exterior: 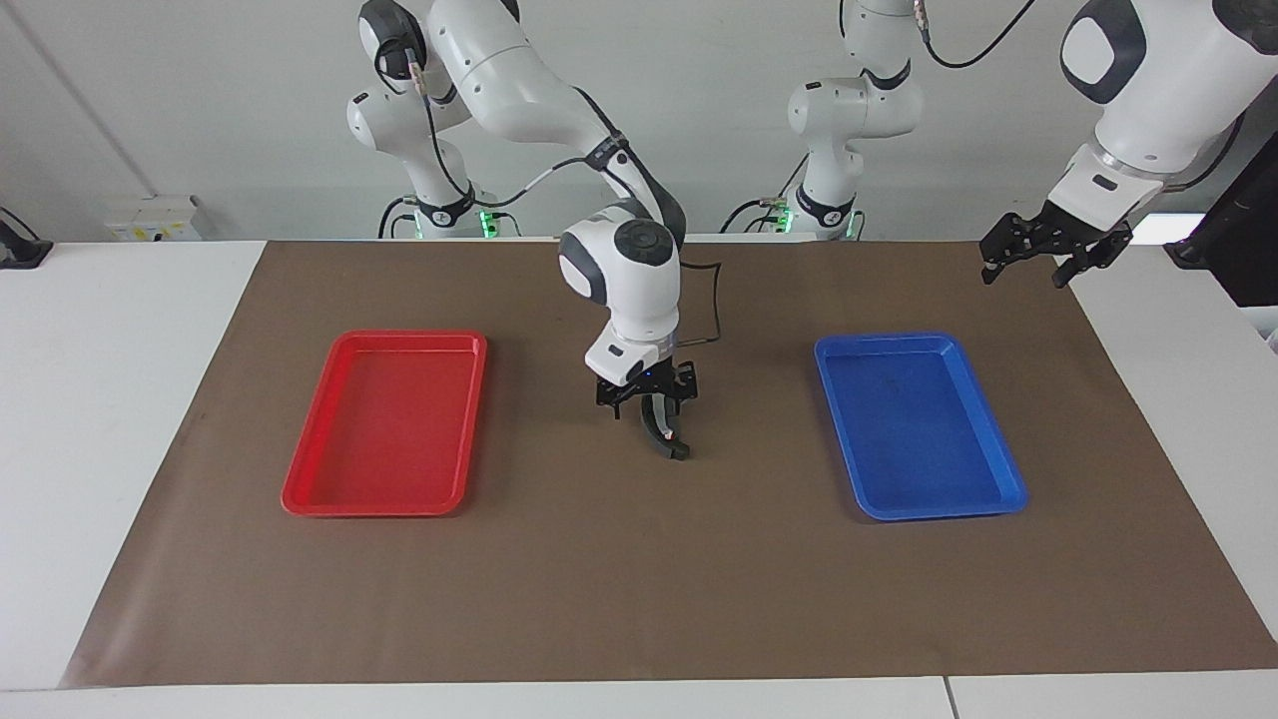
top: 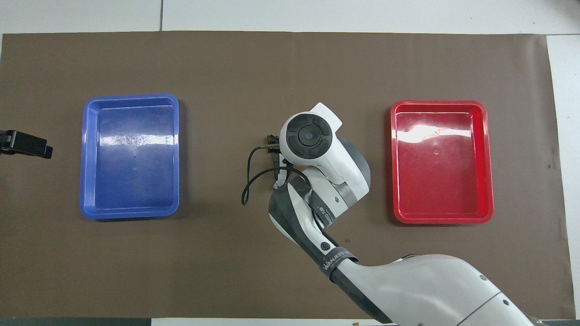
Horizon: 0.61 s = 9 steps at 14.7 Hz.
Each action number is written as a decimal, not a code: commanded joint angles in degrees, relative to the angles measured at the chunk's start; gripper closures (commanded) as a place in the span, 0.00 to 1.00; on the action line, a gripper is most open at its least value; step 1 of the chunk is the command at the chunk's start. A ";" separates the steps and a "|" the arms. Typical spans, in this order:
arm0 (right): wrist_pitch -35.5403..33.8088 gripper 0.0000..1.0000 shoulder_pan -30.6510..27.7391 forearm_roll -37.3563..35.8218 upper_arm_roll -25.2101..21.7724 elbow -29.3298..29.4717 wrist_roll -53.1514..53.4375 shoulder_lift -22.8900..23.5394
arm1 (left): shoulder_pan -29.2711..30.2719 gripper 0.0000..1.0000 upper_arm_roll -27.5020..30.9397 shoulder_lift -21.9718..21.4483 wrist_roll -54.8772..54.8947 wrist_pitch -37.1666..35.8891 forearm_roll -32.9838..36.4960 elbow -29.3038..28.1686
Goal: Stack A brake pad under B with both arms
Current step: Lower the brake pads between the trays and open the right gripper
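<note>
I've got the right gripper (exterior: 644,399) low over the middle of the brown mat (exterior: 639,579), between the two trays, pointing straight down. Its fingers are open over B (exterior: 662,431), the thin black crescent piece, which shows on edge below them with its lower tip at or just above the mat; I can't be sure from the facing view whether it touches. I can make out a pale strip along its face and a tiny red spot near the fingers. From overhead the arm's own wrist covers nearly everything there, so only a sliver of the right gripper (top: 273,147) pokes out past the white housing, and I can't pick out B in that view at all.

The A brake pad I can't find in either view; if it's on the mat, it may sit under the right gripper where the crescent blocks my line of sight.

The red tray (exterior: 300,489) lies toward the right arm's end of the bench, and the blue tray (exterior: 1008,489) toward the left arm's end, both flat on the mat and well apart from the crescent.

The left gripper (exterior: 1028,262) waits up in the air, off the corner of the mat at the left arm's end, its fingers spread apart with nothing between them. Overhead, only its black tip (top: 27,145) shows at the picture's edge, beside the blue tray (top: 129,213).
</note>
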 commanded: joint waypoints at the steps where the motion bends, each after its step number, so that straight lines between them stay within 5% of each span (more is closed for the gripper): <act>1: -3.96 0.00 -5.99 -0.87 0.70 -1.79 0.42 -6.68 | 0.44 0.01 -0.27 0.03 0.53 -0.51 -0.06 0.24; 9: -17.32 0.00 -21.38 -0.96 0.62 -1.35 -8.27 -18.02 | 0.44 0.01 -0.27 0.03 0.53 -0.51 -0.06 0.24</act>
